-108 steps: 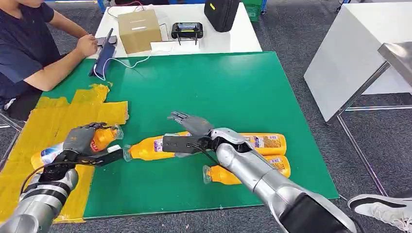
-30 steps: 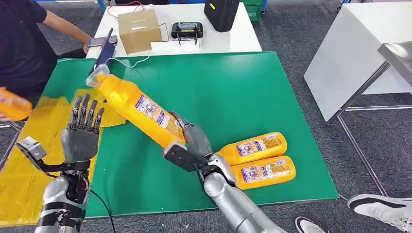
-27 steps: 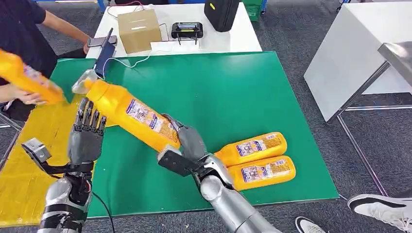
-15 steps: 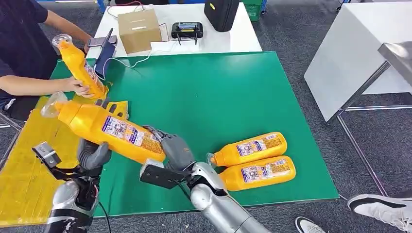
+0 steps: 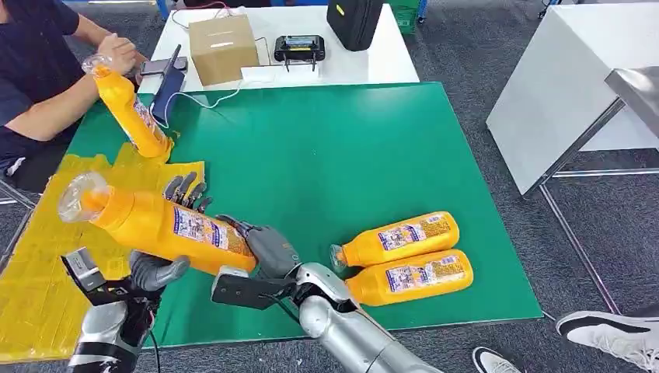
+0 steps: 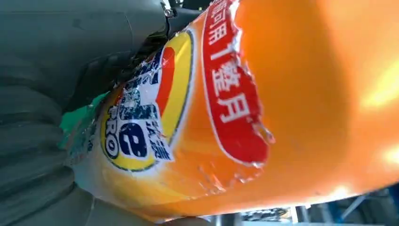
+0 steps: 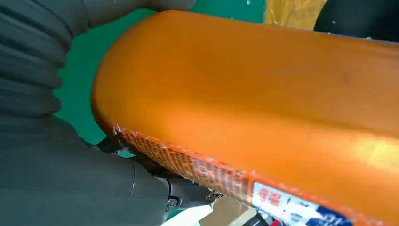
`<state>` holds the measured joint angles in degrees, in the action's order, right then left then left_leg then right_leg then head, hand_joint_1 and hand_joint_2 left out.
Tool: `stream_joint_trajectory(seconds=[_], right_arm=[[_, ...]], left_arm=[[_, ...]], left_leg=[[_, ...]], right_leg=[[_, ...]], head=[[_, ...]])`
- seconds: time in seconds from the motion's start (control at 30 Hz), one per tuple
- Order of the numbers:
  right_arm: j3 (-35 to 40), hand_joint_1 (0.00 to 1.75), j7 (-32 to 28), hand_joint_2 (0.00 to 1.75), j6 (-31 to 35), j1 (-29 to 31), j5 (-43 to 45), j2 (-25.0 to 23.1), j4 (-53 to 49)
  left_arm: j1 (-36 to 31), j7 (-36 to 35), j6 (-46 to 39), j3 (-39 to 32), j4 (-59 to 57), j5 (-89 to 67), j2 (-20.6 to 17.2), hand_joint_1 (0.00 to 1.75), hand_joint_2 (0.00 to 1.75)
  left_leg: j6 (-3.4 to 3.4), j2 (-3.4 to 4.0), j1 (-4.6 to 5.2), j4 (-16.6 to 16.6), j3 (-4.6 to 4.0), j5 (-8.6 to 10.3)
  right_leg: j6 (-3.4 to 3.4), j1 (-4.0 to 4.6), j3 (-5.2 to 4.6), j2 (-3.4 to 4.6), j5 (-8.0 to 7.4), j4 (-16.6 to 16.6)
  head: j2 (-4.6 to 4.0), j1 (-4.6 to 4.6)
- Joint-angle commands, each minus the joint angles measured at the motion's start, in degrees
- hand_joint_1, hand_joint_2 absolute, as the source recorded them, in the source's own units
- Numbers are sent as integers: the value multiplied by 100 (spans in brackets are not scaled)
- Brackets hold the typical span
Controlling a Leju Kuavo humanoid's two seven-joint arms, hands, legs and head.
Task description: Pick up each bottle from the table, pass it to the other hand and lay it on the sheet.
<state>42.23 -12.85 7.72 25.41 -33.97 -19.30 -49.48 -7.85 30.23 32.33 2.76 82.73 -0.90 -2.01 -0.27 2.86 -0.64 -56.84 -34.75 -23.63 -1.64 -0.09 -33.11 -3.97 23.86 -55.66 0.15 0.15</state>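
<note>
My right hand [image 5: 268, 249] grips the base of an orange bottle [image 5: 163, 225] and holds it tilted over the edge of the yellow sheet [image 5: 39, 264], cap pointing up and left. My left hand [image 5: 158, 270] sits under and behind the bottle's middle: its fingers [image 5: 186, 189] stand straight up behind the bottle and its thumb lies below. The left wrist view has the bottle's label [image 6: 226, 108] close against that hand [image 6: 51, 70]. Up close, the right wrist view gives the bottle's base [image 7: 254, 89] in the right hand [image 7: 61, 179]. Two more orange bottles [image 5: 400, 237] [image 5: 412, 276] lie on the green mat [image 5: 334, 148].
A person is at the far left, and a fourth orange bottle [image 5: 130, 113] stands upright at the sheet's far edge. Behind the mat, a white table carries a cardboard box [image 5: 223, 48], a black device [image 5: 299, 48] and a black bag [image 5: 353, 22]. A steel table [image 5: 637, 85] stands right.
My right hand has carried the bottle further left, against my left hand. The person has stood the other bottle upright and let go of it.
</note>
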Motion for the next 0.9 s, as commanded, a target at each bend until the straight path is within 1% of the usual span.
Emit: stream_joint_trajectory(seconds=[0.03,0.07,0.2,0.23,0.27,0.3,0.33,0.37,0.4,0.43,0.47,0.5,0.53,0.57,0.6,0.63,0.67,0.7,0.73,0.77,0.8,0.83,0.87,0.9], right_arm=[[359,175,-11,175,-72,400,13,-7,661],[360,175,-11,175,-74,404,14,-9,661],[360,175,-11,175,-76,408,14,-6,664],[359,175,-16,175,-80,408,15,4,671],[369,175,-12,175,-102,428,17,5,705],[373,175,0,175,-91,436,22,-4,735],[383,175,3,175,-77,438,21,-2,747],[382,175,13,175,-31,420,10,13,731],[354,175,40,175,57,385,-7,40,692],[318,155,61,175,145,342,-18,88,622],[236,17,92,175,229,247,-12,189,434],[107,0,123,175,290,136,44,300,179],[33,0,124,175,275,47,76,410,-64],[-136,0,35,175,378,-155,122,562,-567],[-261,0,-31,0,489,-376,69,699,-1096],[-279,0,43,0,406,-461,6,773,-1347],[-438,0,-108,0,641,-810,-131,898,-2091],[-494,0,-180,0,686,-1028,-231,1020,-2656],[-541,0,-175,0,683,-1187,-270,1114,-3074],[-609,0,-259,0,707,-1361,-289,1220,-3551],[-653,0,-254,0,748,-1446,-349,1334,-3808],[-705,0,-218,0,686,-1483,-358,1384,-3925],[-705,0,-218,0,686,-1483,-358,1384,-3925],[-725,0,-219,0,685,-1479,-358,1373,-3877]], left_arm=[[6,15,7,346,-150,-81,-303,175,175],[8,21,7,334,-150,-81,-319,175,175],[19,34,8,317,-147,-76,-337,175,175],[32,40,6,308,-146,-78,-350,175,175],[55,45,0,291,-127,-84,-355,175,175],[65,57,-51,265,-112,-156,-357,175,175],[68,72,-97,240,-115,-205,-344,175,175],[71,72,-253,164,-99,-303,-308,175,175],[55,19,-474,99,-92,-440,-272,175,175],[5,-151,-689,-11,-134,-505,-231,175,175],[-79,-456,-1043,-201,-187,-547,-179,175,175],[-187,-652,-1492,-262,-206,-859,-229,175,175],[-284,-688,-1654,-276,-248,-992,-334,175,175],[-422,-769,-2683,-326,-233,-2061,-394,175,175],[-522,-842,-3274,-339,-227,-2815,-428,175,175],[-559,-864,-3246,-381,-206,-2840,-440,175,175],[-600,-1396,-4182,-361,-169,-4370,-511,175,175],[-597,-1628,-4582,-459,-127,-5140,-526,175,175],[-588,-1653,-4698,-555,-117,-5335,-517,175,175],[-576,-1954,-5178,-632,-147,-6391,-524,175,175],[-546,-2006,-5257,-735,-173,-6601,-493,175,175],[-532,-1946,-5287,-806,-210,-6629,-469,175,175],[-532,-1946,-5287,-806,-210,-6629,-469,175,175],[-527,-1915,-5304,-818,-243,-6642,-455,175,175]], left_leg=[[2,-12,1,3,13,-3],[3,-20,1,4,27,-8],[2,-22,0,2,28,-10],[1,-16,2,4,17,-4],[1,-21,1,5,25,-7],[2,-26,1,2,32,-11],[1,-17,1,3,21,-7],[2,-29,1,1,42,-17],[2,-14,0,4,21,-6],[3,-19,1,4,26,-8],[4,-27,1,6,32,-9],[2,-22,-1,3,15,-2],[3,-27,0,4,18,-3],[4,-43,-3,2,22,-4],[3,-43,-3,2,9,2],[3,-46,-6,-2,9,-1],[3,-65,-6,-2,15,-2],[1,-48,-5,-2,4,2],[1,-54,-6,-7,6,-3],[1,-42,-1,0,1,1],[2,-56,-2,-2,11,-4],[1,-39,-3,-2,2,-1],[3,-45,-1,-4,11,-9],[3,-32,0,-1,7,-4]], right_leg=[[1,-5,11,22,3,1],[2,-8,25,35,9,1],[3,-8,27,37,11,-2],[2,-7,16,23,6,1],[3,-8,24,31,10,0],[3,-9,31,39,14,-2],[2,-7,20,30,8,0],[4,-11,40,52,19,-4],[2,-6,20,28,6,1],[2,-7,25,34,9,1],[2,-9,32,35,11,3],[1,-4,18,15,5,4],[0,-5,21,18,6,3],[1,-4,30,15,10,4],[0,-2,17,-4,6,4],[1,0,17,1,7,1],[2,-2,28,-3,14,0],[2,0,13,-9,8,1],[3,0,15,-3,13,-4],[1,-2,7,-12,9,1],[1,-4,20,-10,16,0],[0,-1,10,-10,8,3],[-1,-4,19,0,15,0],[-2,-4,12,-2,9,3]], head=[[0,2],[0,2],[0,2],[0,2],[0,2],[0,2],[0,2],[0,0],[0,2],[0,0],[0,2],[0,2],[0,0],[0,4],[0,2],[0,4],[0,4],[0,4],[0,0],[0,0],[0,4],[0,4],[0,-2],[0,0]])
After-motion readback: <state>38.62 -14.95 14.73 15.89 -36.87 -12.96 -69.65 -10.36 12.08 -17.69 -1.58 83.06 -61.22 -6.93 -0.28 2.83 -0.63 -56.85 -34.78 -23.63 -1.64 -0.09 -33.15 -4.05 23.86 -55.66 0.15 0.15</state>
